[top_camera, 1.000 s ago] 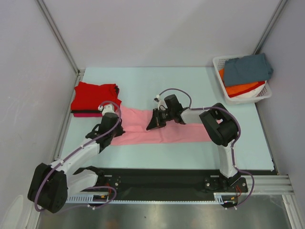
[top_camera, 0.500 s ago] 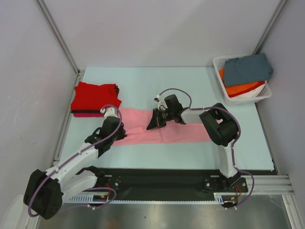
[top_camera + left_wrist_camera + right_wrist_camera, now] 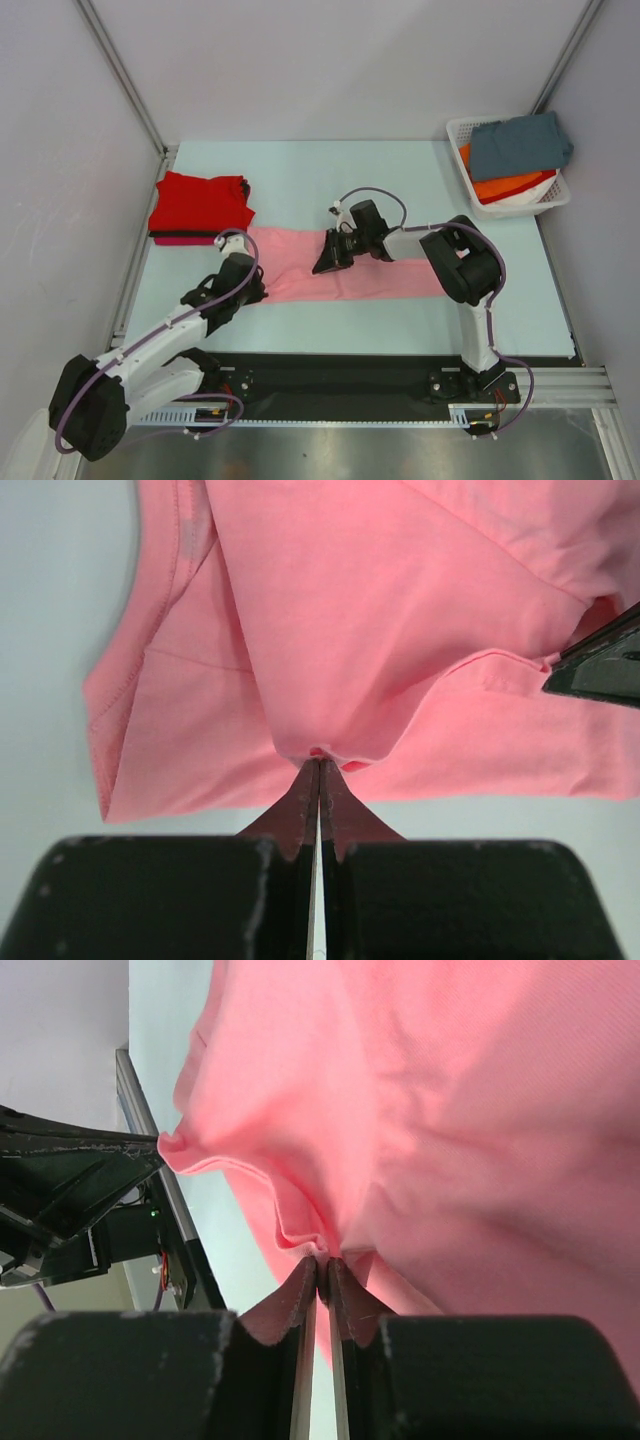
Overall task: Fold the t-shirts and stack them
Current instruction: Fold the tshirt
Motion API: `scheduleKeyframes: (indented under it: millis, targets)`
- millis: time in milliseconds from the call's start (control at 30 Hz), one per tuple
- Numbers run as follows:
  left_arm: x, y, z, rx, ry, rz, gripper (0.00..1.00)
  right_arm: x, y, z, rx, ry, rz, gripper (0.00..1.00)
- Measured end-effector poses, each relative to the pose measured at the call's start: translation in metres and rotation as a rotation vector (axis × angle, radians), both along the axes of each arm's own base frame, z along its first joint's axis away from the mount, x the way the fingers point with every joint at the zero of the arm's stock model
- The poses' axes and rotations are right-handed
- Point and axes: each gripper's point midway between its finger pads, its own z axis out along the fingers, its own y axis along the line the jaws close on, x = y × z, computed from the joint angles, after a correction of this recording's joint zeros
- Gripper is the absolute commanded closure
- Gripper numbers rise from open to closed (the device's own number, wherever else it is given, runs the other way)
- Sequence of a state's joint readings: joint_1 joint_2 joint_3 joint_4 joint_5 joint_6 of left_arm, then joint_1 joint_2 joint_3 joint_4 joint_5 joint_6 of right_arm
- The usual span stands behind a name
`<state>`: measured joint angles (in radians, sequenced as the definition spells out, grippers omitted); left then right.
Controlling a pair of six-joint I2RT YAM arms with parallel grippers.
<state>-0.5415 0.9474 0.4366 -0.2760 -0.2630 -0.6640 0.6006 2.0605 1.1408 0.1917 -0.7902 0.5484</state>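
A light pink t-shirt lies as a long folded strip across the middle of the table. My left gripper is shut on its left end, near the front edge; the left wrist view shows the tips pinching a pink fold. My right gripper is shut on the cloth near the strip's middle; the right wrist view shows the tips clamped on bunched pink cloth. A folded red t-shirt lies on a magenta one at the back left.
A white slotted basket at the back right holds a slate grey-blue shirt over an orange one. Grey walls close in the left, back and right. The black arm-base rail runs along the near edge.
My left gripper has drawn back toward the near edge and a little right, pulling the pink shirt's left end with it. My right gripper has shifted slightly right.
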Motion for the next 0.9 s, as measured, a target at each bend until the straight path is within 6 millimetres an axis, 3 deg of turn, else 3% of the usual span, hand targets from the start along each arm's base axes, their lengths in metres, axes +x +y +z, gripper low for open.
scheduleKeyframes:
  millis: [233,567,633,733,767,833,900]
  targets:
    - [-0.008,0.000,-0.005,-0.003,0.018,-0.004,1.00,0.002,-0.004,-0.002,-0.003,-0.003,-0.006,0.87]
    - [-0.014,-0.005,0.005,-0.032,-0.008,-0.026,1.00,0.004,-0.009,-0.005,-0.008,0.006,-0.019,0.87]
    - [-0.016,-0.005,0.006,-0.033,-0.006,-0.027,0.99,0.005,-0.010,-0.005,-0.009,0.006,-0.020,0.82]
    - [-0.018,-0.004,0.005,-0.031,-0.004,-0.029,0.67,0.004,-0.012,-0.007,-0.012,0.011,-0.023,0.67]
    - [-0.019,-0.003,0.005,-0.031,-0.001,-0.029,0.49,0.004,-0.012,-0.008,-0.013,0.011,-0.022,0.67]
    - [-0.019,-0.003,0.004,-0.028,0.003,-0.025,0.42,0.002,-0.013,-0.010,-0.015,0.012,-0.021,0.66]
    - [-0.020,-0.002,0.002,-0.024,0.010,-0.018,0.41,-0.001,-0.015,-0.011,-0.015,0.014,-0.020,0.66]
